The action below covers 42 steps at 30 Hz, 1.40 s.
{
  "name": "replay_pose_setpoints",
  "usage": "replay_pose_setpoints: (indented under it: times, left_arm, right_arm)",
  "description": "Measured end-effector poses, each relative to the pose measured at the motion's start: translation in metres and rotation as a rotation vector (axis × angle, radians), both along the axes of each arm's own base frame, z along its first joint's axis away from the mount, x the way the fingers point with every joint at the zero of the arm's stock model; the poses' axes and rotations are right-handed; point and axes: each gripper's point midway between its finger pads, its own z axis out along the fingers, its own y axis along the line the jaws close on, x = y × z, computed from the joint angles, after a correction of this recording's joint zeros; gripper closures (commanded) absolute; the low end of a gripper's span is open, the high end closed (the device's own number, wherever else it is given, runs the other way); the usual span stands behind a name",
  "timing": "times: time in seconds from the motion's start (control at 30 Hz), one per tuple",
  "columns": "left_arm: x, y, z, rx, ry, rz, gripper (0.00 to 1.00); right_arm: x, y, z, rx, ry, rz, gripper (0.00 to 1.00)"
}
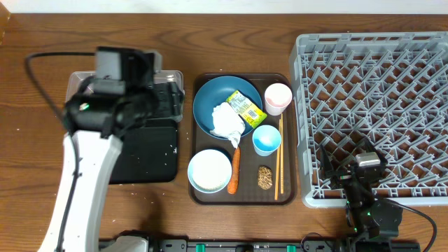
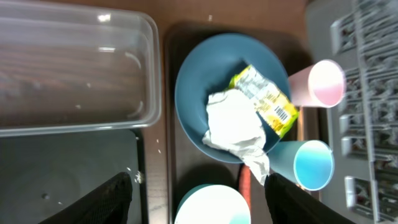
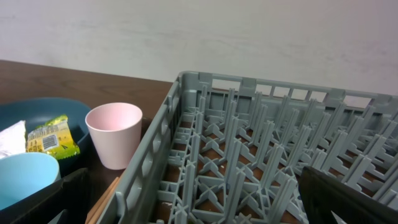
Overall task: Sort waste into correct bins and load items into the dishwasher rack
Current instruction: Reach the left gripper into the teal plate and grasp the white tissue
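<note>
Left tool (image 2: pixel 199 183) partly open, empty, just beside brown tray (image 1: pixel 248 176). Napkin (image 2: pixel 233 121) and wrapper (image 2: pixel 266 101) lying on dark-blue plate (image 2: pixel 193 81). Right tool (image 3: pixel 193 186) spread wide, empty, at near corner of rack (image 3: pixel 261 124).

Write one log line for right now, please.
left gripper: open, empty | right gripper: open, empty | napkin, wrapper: on plate | rack: no dishes
</note>
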Motion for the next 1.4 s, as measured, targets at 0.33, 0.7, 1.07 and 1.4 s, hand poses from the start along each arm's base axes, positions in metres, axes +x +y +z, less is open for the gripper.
replay_pose_setpoints:
  times: [0.33,0.7,1.07,1.4]
  left_arm:
    - [0.020,-0.042,-0.055,0.054,0.114,-0.032,0.02]
    - [0.017,-0.067,-0.097,0.092,0.225,-0.084,0.18]
    - [0.003,-0.097,-0.130,0.164,0.294,-0.162,0.24]
    - [0.015,-0.111,-0.152,0.190,0.277,-0.156,0.24]
  right_arm:
    - [0.000,0.000,0.000,0.000,0.000,0.000,0.01]
    - [0.000,0.000,0.000,0.000,0.000,0.000,0.01]
    - [0.000,0.000,0.000,0.000,0.000,0.000,0.01]
    - [0.000,0.000,0.000,0.000,0.000,0.000,0.01]
